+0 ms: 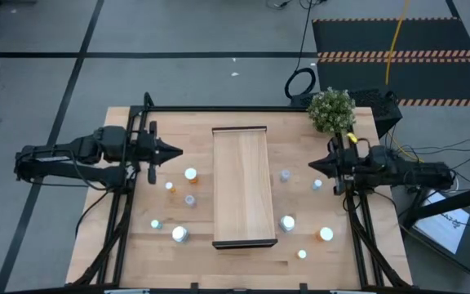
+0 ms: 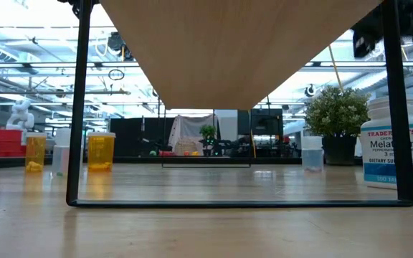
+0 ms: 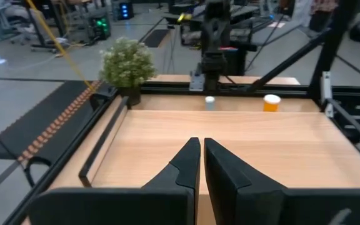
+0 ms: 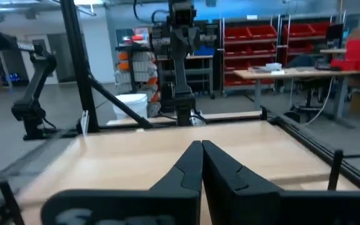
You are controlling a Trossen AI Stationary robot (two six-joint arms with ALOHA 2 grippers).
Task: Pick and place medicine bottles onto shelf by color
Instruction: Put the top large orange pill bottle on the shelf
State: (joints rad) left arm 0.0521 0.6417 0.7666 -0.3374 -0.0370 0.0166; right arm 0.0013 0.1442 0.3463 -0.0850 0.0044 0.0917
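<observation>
The shelf is a long light-wood board in the middle of the table; the low view shows its underside, raised on thin black legs. Several small white-capped bottles stand upright on the table on either side of it: one at left, one at right, an orange one, and a big white one. My left gripper is shut, left of the shelf and pointing at it. My right gripper is shut, right of the shelf and facing it. Neither touches a bottle.
A potted plant stands at the table's far right corner. A black frame rail runs along the far edge. More bottles stand near the front edge. Bare wood shows in front of the shelf.
</observation>
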